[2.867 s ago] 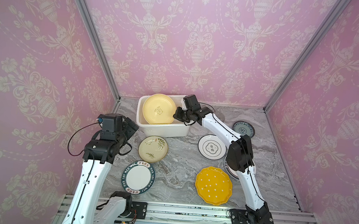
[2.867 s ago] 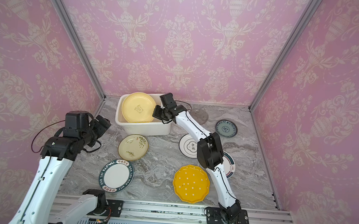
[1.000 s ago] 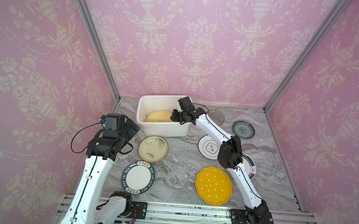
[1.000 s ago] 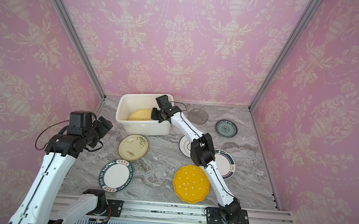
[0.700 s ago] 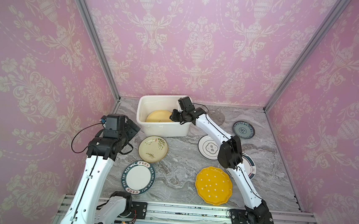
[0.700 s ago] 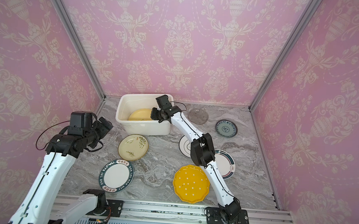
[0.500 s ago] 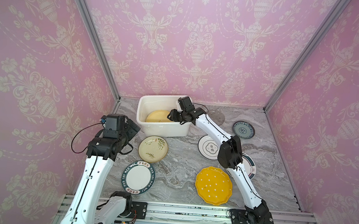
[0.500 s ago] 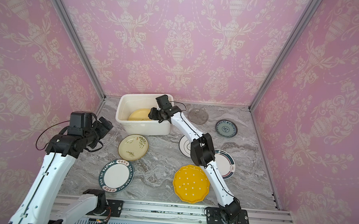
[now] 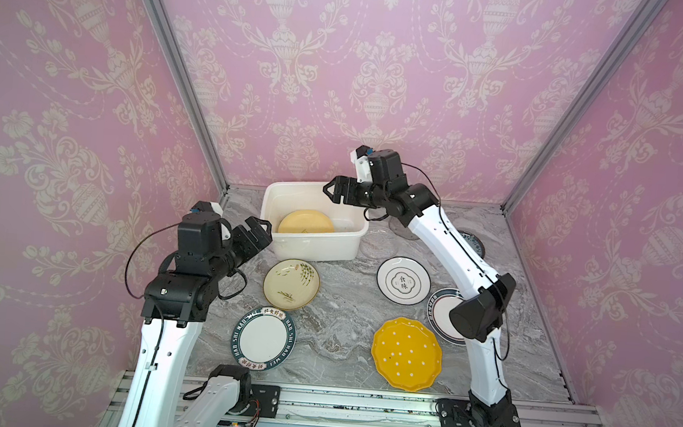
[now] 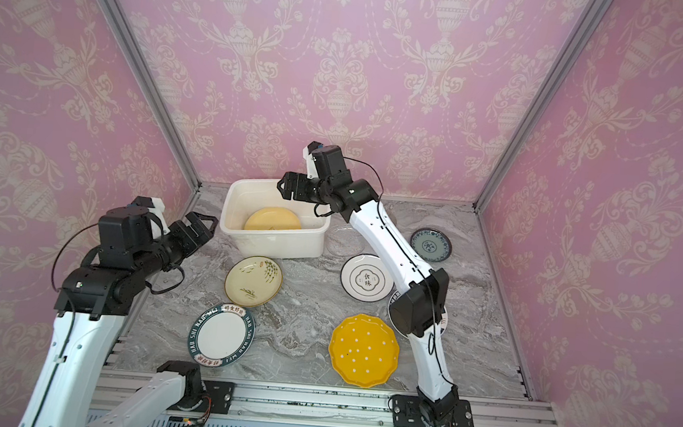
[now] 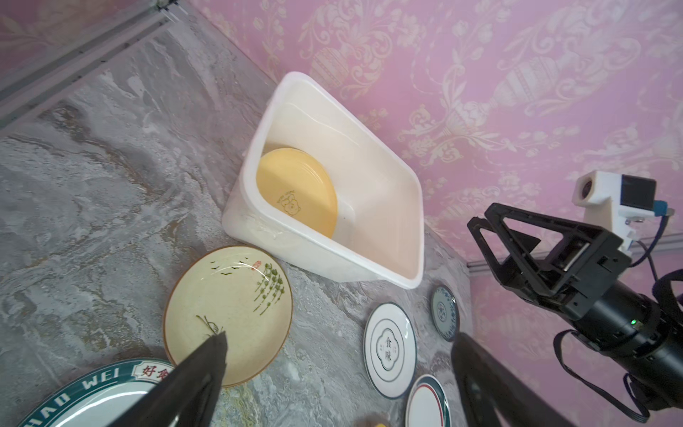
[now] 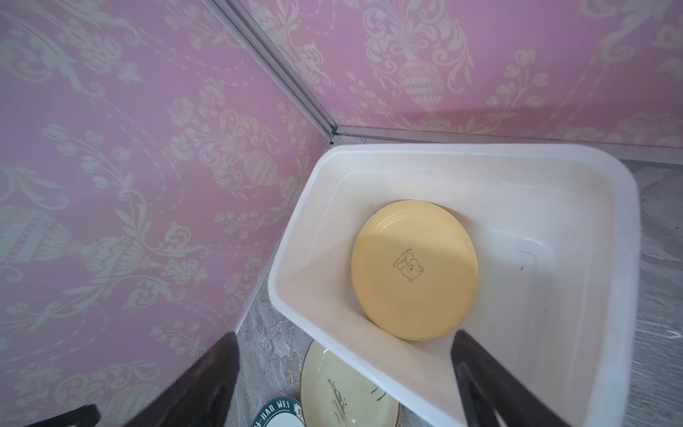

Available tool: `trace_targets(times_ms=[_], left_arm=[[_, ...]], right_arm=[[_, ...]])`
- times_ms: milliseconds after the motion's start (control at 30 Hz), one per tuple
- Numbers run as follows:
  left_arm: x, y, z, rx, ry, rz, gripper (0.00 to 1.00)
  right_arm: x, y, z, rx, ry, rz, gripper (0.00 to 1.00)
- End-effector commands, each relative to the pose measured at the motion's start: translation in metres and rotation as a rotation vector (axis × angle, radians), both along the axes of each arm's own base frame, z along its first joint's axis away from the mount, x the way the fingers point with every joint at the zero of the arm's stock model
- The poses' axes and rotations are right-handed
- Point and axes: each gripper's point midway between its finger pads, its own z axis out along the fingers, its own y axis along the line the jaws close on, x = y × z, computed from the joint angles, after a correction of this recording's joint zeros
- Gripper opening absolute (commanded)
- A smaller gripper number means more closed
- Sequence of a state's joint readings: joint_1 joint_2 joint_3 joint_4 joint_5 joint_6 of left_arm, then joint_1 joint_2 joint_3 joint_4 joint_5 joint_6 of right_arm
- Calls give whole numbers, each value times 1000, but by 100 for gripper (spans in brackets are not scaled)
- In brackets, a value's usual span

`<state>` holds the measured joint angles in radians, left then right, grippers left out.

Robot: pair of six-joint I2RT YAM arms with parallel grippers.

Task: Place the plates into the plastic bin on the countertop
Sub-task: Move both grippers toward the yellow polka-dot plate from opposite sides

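Pale yellow bear-printed plate (image 12: pixel 414 270) lies in white bin (image 12: pixel 480 151); left tool (image 9: pixel 261 233), right tool (image 9: pixel 330 189) spread.

Mostly hidden behind right arm's elbow (image 9: pixel 480 313): dark-rimmed plate (image 9: pixel 439 312). Masked by near wall of plastic bin (image 9: pixel 316 246): lower edge of pale yellow plate (image 9: pixel 305 223).
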<state>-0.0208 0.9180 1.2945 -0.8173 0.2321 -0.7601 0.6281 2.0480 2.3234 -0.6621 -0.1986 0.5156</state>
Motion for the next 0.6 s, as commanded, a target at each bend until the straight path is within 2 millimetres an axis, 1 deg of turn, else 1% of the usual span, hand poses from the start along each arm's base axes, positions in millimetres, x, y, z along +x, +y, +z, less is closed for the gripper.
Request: trace_targets(times_ms=[0,33,133,200,300,400,500,567], left_arm=[[-13,-43,-4,-65,61,-232,96],[-16,-49,-8,-62,87,-259,96],[-30,-75,-24,-25,183,-355,96],[-41,-98,-39,-7,257,-432,96],[-58,-134,-62,16,361,-552,96],[-80,-170,-85,66,436,-679,96],[-103,-197,-113,122,509,-775,96],[-117,-215,-130,132,550,-830,96]], right_arm=[[-30,-48,-24,-120,108,-70,89],[-41,-60,-27,-128,132,-85,89],[-79,-101,-45,-176,222,-136,88],[-108,-130,-61,-228,292,-172,87],[-146,-163,-87,-303,388,-211,88],[-182,-193,-118,-367,503,-252,88],[-215,-217,-146,-408,599,-288,89],[-234,-230,-164,-425,644,-308,91]])
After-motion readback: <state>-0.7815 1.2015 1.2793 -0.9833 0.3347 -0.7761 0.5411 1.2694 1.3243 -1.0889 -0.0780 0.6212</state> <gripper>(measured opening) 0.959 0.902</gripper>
